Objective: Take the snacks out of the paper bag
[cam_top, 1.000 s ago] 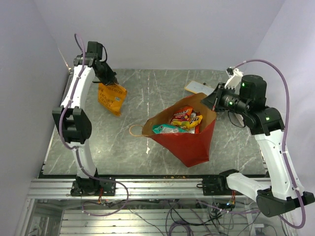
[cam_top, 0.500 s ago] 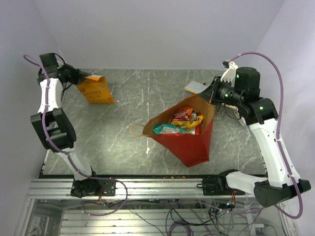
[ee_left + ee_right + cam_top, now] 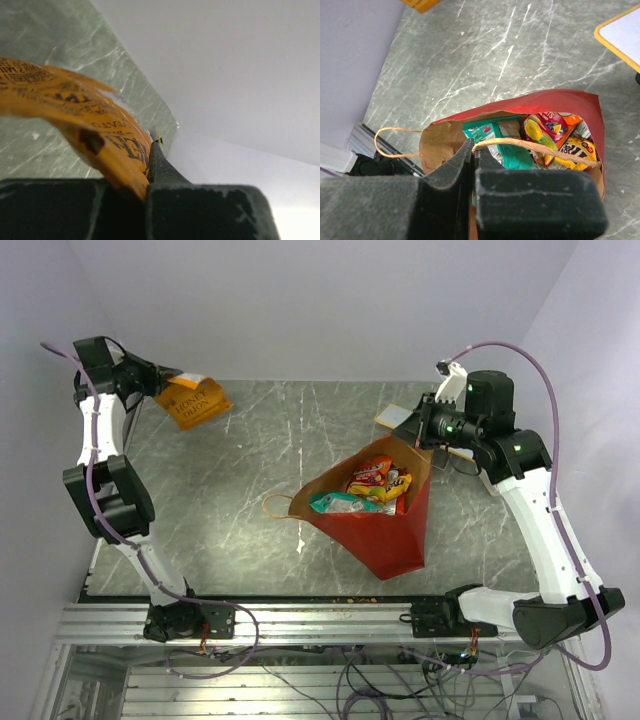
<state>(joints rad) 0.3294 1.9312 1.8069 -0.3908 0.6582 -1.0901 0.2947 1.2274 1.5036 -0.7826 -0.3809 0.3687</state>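
The paper bag (image 3: 388,535), red outside and brown inside, lies on the table with its mouth facing up and left. Several snacks (image 3: 372,483) fill the mouth: a teal packet (image 3: 487,131), a colourful candy bag (image 3: 547,126) and a yellow one (image 3: 579,150). My right gripper (image 3: 422,430) sits at the bag's far rim, shut on a tan loop handle (image 3: 535,146). The other handle (image 3: 275,504) sticks out from the bag's left rim, above the table. At the far left corner, my left gripper (image 3: 160,380) is shut on an orange chip packet (image 3: 193,402), held above the table; it also shows as orange chip packet (image 3: 75,110).
A flat white card with a yellow edge (image 3: 397,417) lies on the table behind the bag, beside my right gripper. The grey marble tabletop (image 3: 250,460) ends at walls on the left and far sides. The metal frame (image 3: 300,618) runs along the near edge.
My left arm has swung out to the far left corner, carrying the orange packet up and away from the table. My right gripper has shifted slightly back and left, still on the handle.
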